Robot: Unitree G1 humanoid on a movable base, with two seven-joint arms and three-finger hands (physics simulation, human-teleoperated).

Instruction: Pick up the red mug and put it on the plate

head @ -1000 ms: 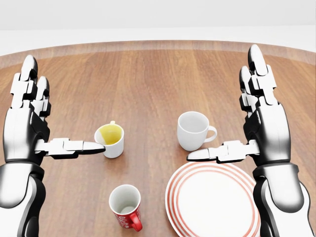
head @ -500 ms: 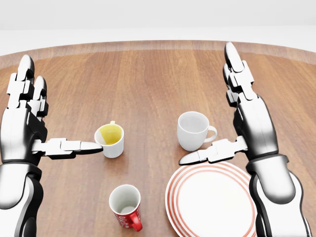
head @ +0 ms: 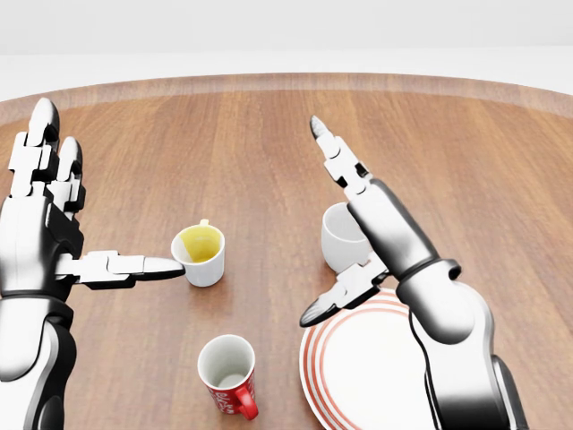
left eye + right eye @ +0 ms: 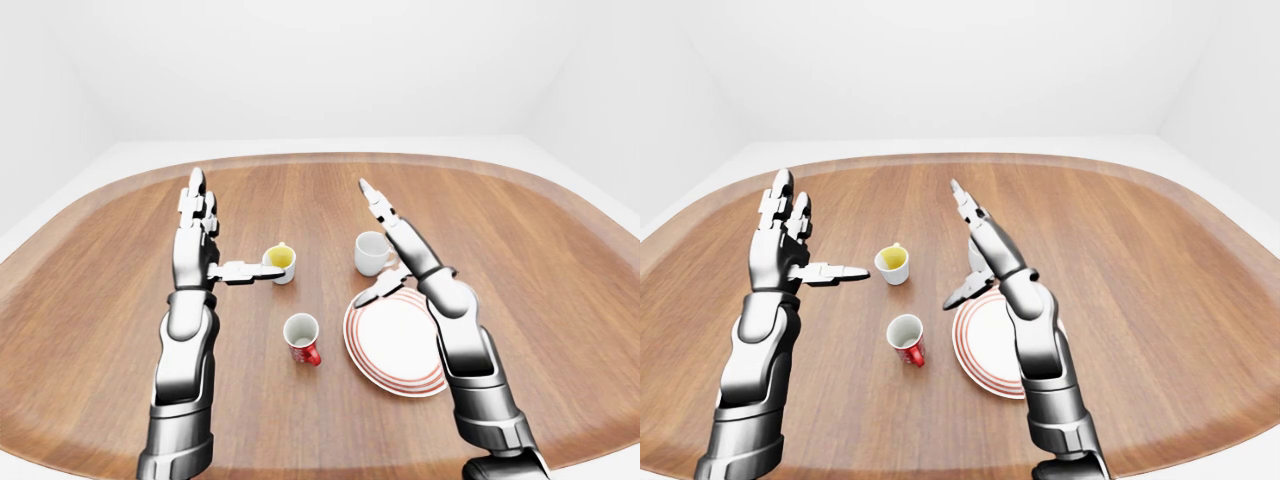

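The red mug (image 3: 228, 375) stands upright near the bottom of the head view, white inside, handle toward the lower right. The white plate with red rings (image 3: 367, 372) lies just right of it. My right hand (image 3: 333, 222) is open, fingers stretched, raised above the plate's upper left edge, and it covers part of a plain white mug (image 3: 338, 240). My left hand (image 3: 85, 206) is open at the left, its thumb tip close to a white mug with yellow inside (image 3: 201, 253). Neither hand touches the red mug.
The wooden table (image 4: 560, 260) is flat with straight edges. The white mug and the yellow-lined mug stand above the red mug and the plate in the head view. White floor and walls surround the table.
My right hand has swung left across the view, from the right of the white mug to above it and the plate's edge. The left hand and the mugs have stayed put.
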